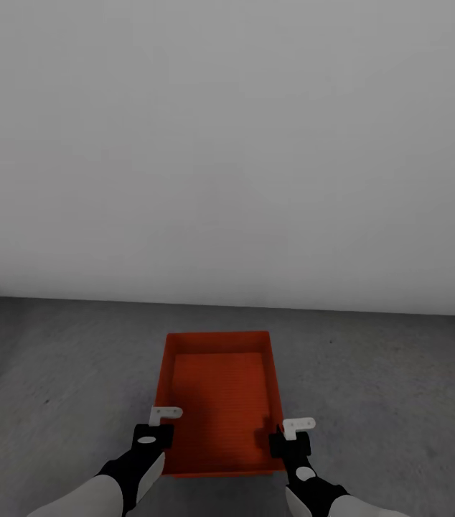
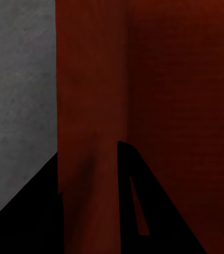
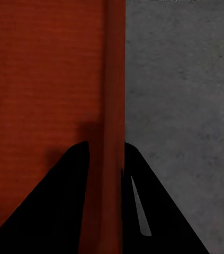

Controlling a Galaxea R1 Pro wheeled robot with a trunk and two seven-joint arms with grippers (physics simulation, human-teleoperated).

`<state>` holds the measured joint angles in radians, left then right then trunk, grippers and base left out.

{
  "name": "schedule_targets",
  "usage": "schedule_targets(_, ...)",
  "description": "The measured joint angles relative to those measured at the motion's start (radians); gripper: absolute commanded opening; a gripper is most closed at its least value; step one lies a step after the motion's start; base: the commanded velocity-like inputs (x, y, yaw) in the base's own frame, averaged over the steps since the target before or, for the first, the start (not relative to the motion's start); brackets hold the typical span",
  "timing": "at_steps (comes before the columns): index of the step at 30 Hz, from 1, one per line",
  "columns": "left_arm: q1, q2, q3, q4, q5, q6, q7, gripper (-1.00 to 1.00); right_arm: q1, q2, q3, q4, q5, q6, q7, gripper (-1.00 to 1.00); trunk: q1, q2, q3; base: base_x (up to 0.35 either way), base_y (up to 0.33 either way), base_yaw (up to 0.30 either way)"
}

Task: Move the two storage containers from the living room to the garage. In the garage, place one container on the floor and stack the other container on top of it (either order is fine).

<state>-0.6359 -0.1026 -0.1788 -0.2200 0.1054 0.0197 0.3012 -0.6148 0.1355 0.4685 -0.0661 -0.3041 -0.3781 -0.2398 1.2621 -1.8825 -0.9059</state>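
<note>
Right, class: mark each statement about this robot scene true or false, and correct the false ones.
1. The storage container is open-topped and empty. True.
2. The left tool grips a stack of two containers. False: one container is seen.
3. The right tool has one finger inside the container's wall and one outside. True.
4. The floor is pale wood planks. False: it is mottled grey concrete.
5. A red car stands ahead. False: a plain grey-white wall is ahead.
</note>
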Motion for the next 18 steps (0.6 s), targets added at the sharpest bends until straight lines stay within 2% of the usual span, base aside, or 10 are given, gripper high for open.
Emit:
schedule_targets(6,0.000,-0.001,-0.079,-0.005,0.081,0.005,0.023,-1.00,0.000,-0.003,-0.194,0.000,0.192,0.008,0.019,-1.00,0.000,0.000,0.000,0.000,0.000,0.000)
schedule_targets(9,0.000,-0.001,-0.117,-0.006,0.120,0.006,0.034,-1.00,0.000,-0.004,-0.285,0.002,0.273,0.007,0.033,-1.00,0.000,0.000,0.000,0.000,0.000,0.000)
schedule_targets(18,0.001,0.004,-0.264,-0.017,0.274,0.008,0.069,-1.00,-0.001,-0.005,-0.523,0.000,0.508,0.010,0.053,-1.00,0.000,0.000,0.000,0.000,0.000,0.000)
